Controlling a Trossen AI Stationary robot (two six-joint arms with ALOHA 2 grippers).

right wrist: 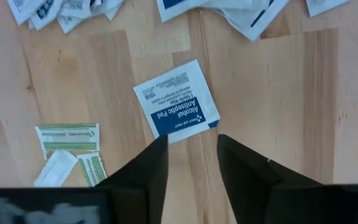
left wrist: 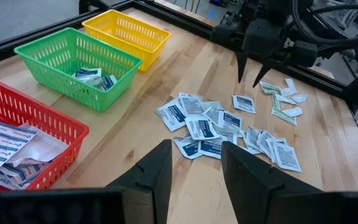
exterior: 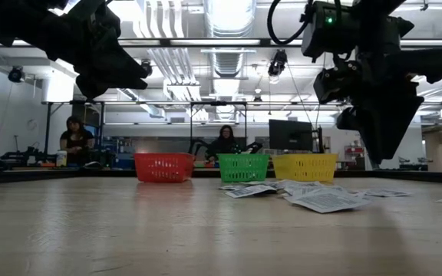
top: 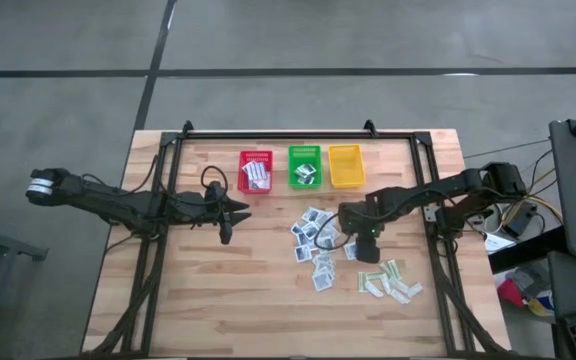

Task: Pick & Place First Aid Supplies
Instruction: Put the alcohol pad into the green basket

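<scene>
A pale wooden table (top: 228,290) is sitting on a grey floor inside a dark frame; two people are sitting in the workshop behind it. The right gripper (top: 366,250) is hanging, fingers spread and empty, over a square alcohol pad (right wrist: 176,101) lying alone right of the scattered first aid packets (top: 318,245) at mid-table. The left gripper (top: 228,230) is waiting at the left, jaws apart. The high view and the left wrist view are showing packets inside the red basket (left wrist: 55,134) and green basket (left wrist: 55,62); the yellow basket (top: 345,165) is standing alongside.
</scene>
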